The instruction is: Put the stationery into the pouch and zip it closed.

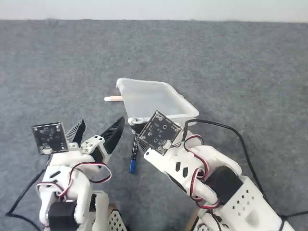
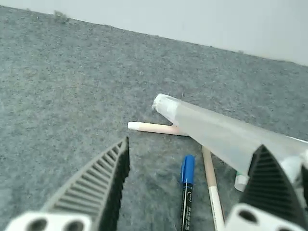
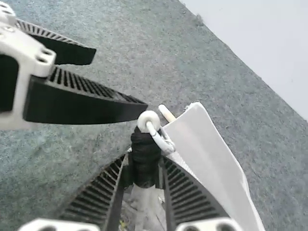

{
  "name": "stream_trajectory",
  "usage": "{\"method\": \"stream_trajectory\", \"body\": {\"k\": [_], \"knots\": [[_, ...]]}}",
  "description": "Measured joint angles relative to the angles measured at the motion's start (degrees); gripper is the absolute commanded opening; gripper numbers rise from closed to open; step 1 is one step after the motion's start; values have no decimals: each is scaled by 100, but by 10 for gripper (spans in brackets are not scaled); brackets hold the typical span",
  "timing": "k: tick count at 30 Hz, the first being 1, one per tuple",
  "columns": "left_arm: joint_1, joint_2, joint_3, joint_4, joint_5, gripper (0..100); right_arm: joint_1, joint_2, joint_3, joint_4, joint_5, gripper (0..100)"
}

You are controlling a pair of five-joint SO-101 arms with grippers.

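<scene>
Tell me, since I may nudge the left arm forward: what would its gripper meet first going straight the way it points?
Most likely the pouch, held up by the right gripper just ahead of the open left gripper. The pencils lie farther on. Depth is hard to judge.

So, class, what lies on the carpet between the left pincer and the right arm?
A blue-capped marker, between the left pincer and the right arm, in the high view.
</scene>
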Motion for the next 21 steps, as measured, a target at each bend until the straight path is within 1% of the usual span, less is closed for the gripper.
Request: {"method": "stream_trajectory", "body": {"k": [2, 6, 14, 17, 21], "knots": [[9, 0, -18, 0, -97, 370, 123, 0, 0, 0, -88, 7], [299, 0, -35, 79, -158, 370, 316, -9, 0, -123, -299, 7], [853, 0, -35, 105, -220, 370, 360, -9, 0, -149, -387, 7], [923, 0, -35, 105, -220, 370, 360, -9, 0, -149, -387, 7], [923, 0, 167, -123, -220, 370, 360, -9, 0, -149, -396, 7]]}}
